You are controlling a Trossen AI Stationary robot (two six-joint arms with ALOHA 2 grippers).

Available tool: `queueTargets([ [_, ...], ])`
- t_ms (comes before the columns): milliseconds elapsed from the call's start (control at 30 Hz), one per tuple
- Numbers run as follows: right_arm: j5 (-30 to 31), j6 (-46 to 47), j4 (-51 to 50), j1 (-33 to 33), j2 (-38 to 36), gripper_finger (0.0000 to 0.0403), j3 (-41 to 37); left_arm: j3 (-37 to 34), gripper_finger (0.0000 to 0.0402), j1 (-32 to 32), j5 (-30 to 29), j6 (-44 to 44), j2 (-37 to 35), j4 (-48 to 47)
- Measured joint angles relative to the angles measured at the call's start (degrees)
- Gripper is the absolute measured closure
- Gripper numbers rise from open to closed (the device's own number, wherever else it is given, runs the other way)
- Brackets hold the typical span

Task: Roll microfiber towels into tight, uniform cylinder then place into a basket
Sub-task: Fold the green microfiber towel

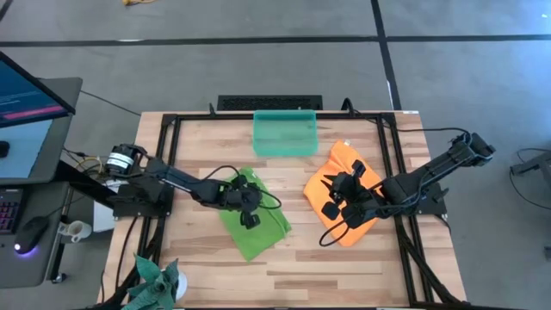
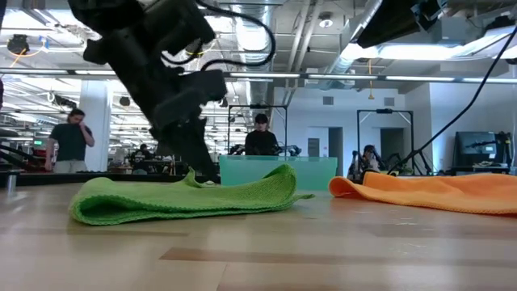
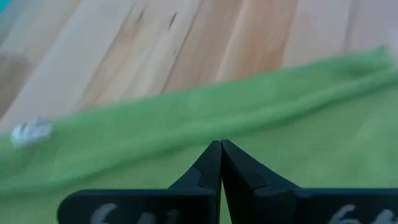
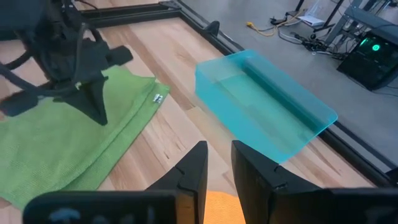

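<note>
The lime green towel [image 1: 256, 222] lies flat on the wooden table, its far edge folded over into a band [image 4: 138, 102] with a white tag [image 4: 158, 98]. My left gripper [image 3: 221, 146] is shut and points down onto this towel, just on the near side of the band. The orange towel [image 1: 343, 168] lies spread at the right. My right gripper [image 4: 219, 149] hovers above it, open by a narrow gap with nothing between the fingers. The teal basket [image 1: 285, 133] stands at the table's far middle. My left gripper sets its shut fingertips [image 4: 98, 118] on the green towel's upper surface [image 3: 186, 134], just near of the folded-over far band. The fingers slant down from the table's left. The towel stays flat on the table. In the low view its raised fold hides the tips.
A dark spiky plant-like thing [image 1: 155, 284] sits at the near left corner. A black frame [image 1: 164, 129] borders the table. A monitor and keyboard [image 1: 21, 112] stand off the left side. People stand in the room beyond. Bare wood lies between the two towels.
</note>
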Motion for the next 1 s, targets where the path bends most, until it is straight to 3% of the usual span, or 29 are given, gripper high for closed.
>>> queueTargets([
  [600, 0.0, 0.0, 0.2, 0.0, 0.0, 0.0308, 0.0, 0.1, 0.0401, 2.6, -1.4, -0.3, 5.0, 4.5],
  [1000, 0.0, 0.0, 0.2, -0.2, 0.0, 0.0308, 0.0, 0.1, 0.0401, 2.9, -12.3, -0.3, 5.1, 7.4],
])
